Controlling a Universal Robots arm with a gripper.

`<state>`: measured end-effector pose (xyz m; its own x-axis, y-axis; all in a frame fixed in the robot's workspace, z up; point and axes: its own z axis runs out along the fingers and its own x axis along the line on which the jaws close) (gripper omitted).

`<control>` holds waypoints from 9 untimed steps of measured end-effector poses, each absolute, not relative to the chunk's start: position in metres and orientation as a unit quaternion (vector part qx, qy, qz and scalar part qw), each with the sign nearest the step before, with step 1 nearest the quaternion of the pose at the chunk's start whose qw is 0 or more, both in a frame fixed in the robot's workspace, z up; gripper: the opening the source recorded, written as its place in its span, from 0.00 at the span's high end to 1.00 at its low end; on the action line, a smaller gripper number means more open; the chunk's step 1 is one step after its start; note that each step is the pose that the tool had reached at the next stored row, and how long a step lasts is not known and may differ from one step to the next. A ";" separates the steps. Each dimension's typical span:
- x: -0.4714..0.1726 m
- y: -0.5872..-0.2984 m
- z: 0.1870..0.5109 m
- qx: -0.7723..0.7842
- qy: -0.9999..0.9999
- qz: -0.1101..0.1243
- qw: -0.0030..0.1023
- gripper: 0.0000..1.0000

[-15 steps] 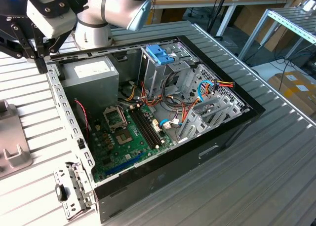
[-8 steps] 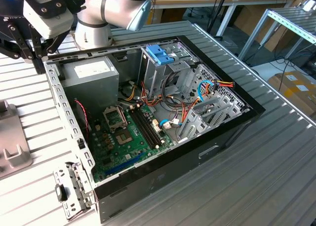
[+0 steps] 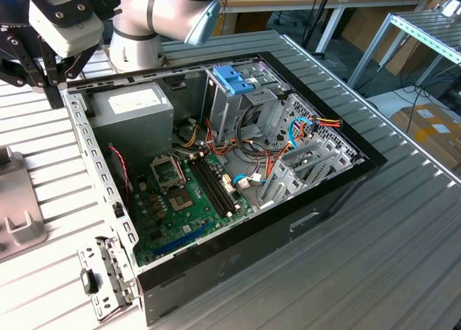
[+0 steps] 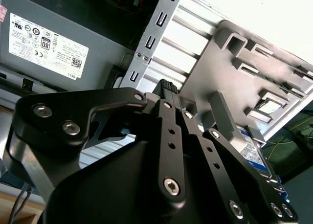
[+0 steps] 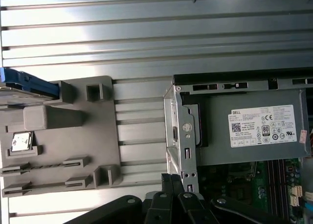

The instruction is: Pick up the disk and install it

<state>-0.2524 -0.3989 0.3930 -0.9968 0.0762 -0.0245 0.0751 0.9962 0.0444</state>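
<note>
Gripper (image 3: 55, 99) closed, empty, at 10 o'clock of case (image 3: 288, 222), exterior view. Disk (image 5: 22, 89) judged stiff, heavyish, shock-sensitive; best gripped across rails.

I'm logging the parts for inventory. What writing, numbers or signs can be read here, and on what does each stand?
On the power supply, the white label: small print and certification marks, too small to quote reliably.
On the disk, its label: blurred, unreadable.
On the motherboard: markings too small to read.
</note>
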 end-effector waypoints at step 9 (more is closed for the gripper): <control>-0.258 -0.399 0.393 0.038 0.999 0.022 0.013 0.89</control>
<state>-0.2583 -0.3988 0.3930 -0.9968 0.0762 -0.0244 0.0751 0.9962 0.0443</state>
